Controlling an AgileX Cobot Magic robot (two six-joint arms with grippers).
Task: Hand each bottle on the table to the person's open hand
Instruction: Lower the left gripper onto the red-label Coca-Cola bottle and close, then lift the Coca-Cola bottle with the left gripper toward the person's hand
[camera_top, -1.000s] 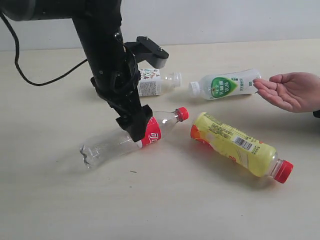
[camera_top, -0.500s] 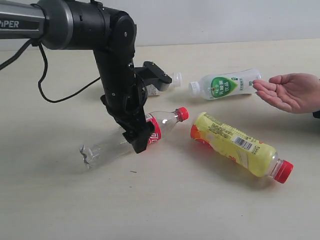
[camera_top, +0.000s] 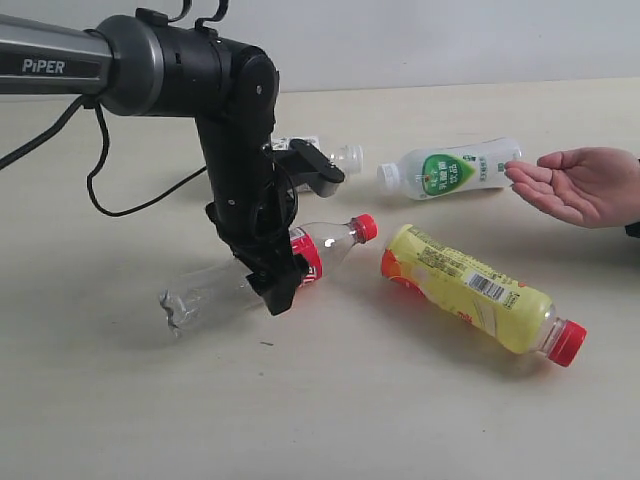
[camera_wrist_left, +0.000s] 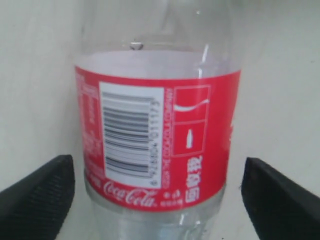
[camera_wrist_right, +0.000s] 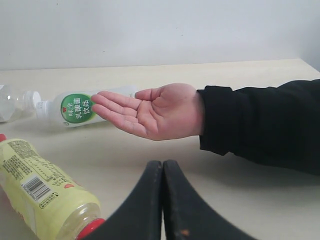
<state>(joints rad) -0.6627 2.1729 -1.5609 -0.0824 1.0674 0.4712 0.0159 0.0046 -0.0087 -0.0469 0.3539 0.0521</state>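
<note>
My left gripper (camera_top: 282, 284) is open and straddles the clear crushed bottle (camera_top: 205, 295) at its red label; the bottle lies on the table (camera_top: 120, 400). In the left wrist view the red label (camera_wrist_left: 160, 145) fills the space between the two fingers (camera_wrist_left: 40, 195), with a gap on each side. The yellow-orange bottle (camera_top: 470, 290) lies to the right, red cap toward the front. The white-green bottle (camera_top: 450, 168) lies by the person's open hand (camera_top: 580, 185). The short floral bottle (camera_top: 345, 158) is mostly hidden behind the arm. My right gripper (camera_wrist_right: 162, 167) is shut and empty, in front of the hand (camera_wrist_right: 155, 112).
A black cable (camera_top: 130, 205) trails over the table at the left. The person's dark sleeve (camera_wrist_right: 260, 122) reaches in from the right. The right wrist view also shows the white-green bottle (camera_wrist_right: 75, 107) and the yellow-orange bottle (camera_wrist_right: 40, 190).
The left arm has come down and swung over the crushed bottle, covering more of the floral bottle. The bottles and the hand have stayed put.
</note>
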